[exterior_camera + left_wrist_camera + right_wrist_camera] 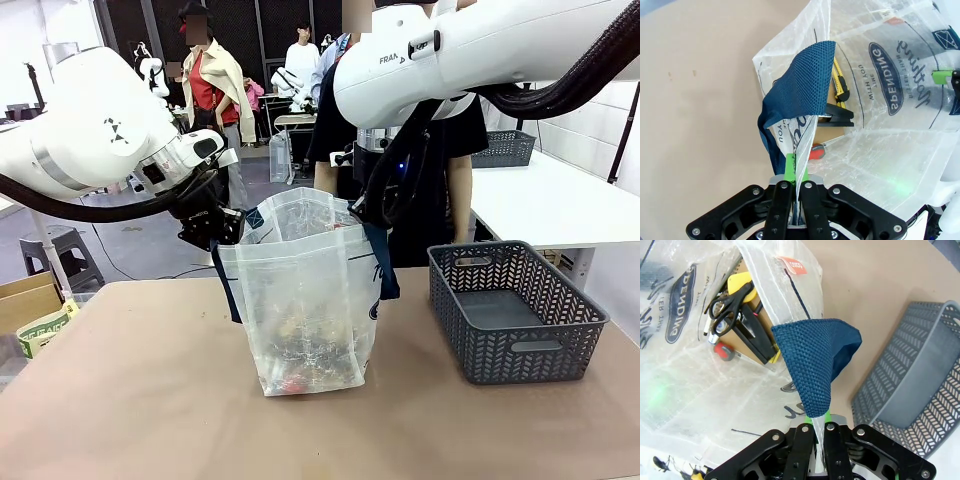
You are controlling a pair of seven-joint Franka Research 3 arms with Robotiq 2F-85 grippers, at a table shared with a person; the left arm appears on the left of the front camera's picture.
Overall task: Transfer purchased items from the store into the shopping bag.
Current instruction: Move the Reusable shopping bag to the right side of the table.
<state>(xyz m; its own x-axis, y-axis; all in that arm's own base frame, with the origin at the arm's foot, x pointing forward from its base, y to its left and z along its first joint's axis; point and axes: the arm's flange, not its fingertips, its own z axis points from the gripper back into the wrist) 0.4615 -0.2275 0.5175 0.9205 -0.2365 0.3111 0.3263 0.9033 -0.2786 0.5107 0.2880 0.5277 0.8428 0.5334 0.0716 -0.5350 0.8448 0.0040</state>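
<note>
Front view: the shopping bag (305, 300) is held open at its top by both jaws.

The translucent bag is stood upright on the brown tabletop (130, 400), near the dark grey basket (500, 345) but apart from it. The left jaws are clamped on the bag's rim at picture left and the right jaws on the rim at picture right. In the left wrist view the jaws are seen pinched shut on the thin plastic wall, with a navy handle (800, 95) folded just above the green pads (789, 162). In the right wrist view the same grip is shown, with the other handle (815, 360) draped over the closed jaws. The purchased items (300, 370) are gathered at the bag's bottom, among them black scissors (727, 310) and a yellow-and-black cutter (840, 85).
</note>
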